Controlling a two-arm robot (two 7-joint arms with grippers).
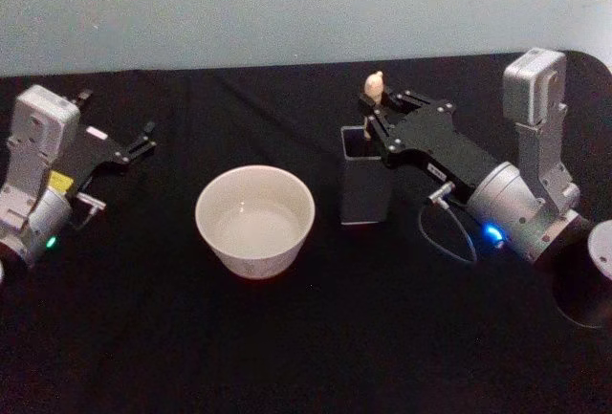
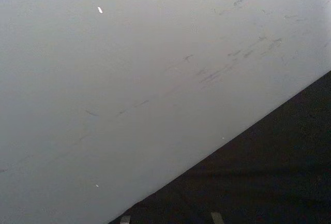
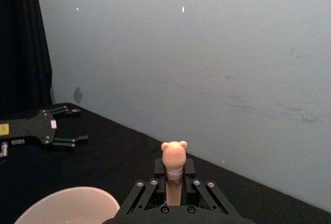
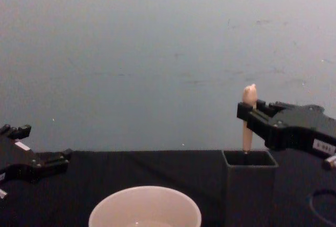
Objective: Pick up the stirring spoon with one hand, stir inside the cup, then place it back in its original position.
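The right gripper [image 1: 375,108] was clenched around the pale handle of the spoon [image 1: 374,83], which stood upright in the dark square holder [image 1: 364,187]. The round cream cup [image 1: 255,220] sat on the black table [image 1: 287,337] just to the holder's left. The left gripper [image 1: 143,141] rested apart at the far left, fingers spread.

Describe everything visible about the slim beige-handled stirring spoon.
The slim stirring spoon stands nearly upright in the dark grey square-mouthed holder, right of the round cream-white cup. Its pale beige handle ends in a knobby, bear-shaped tip. Its lower part is hidden inside the holder. The black right gripper closes on the handle just below the tip.
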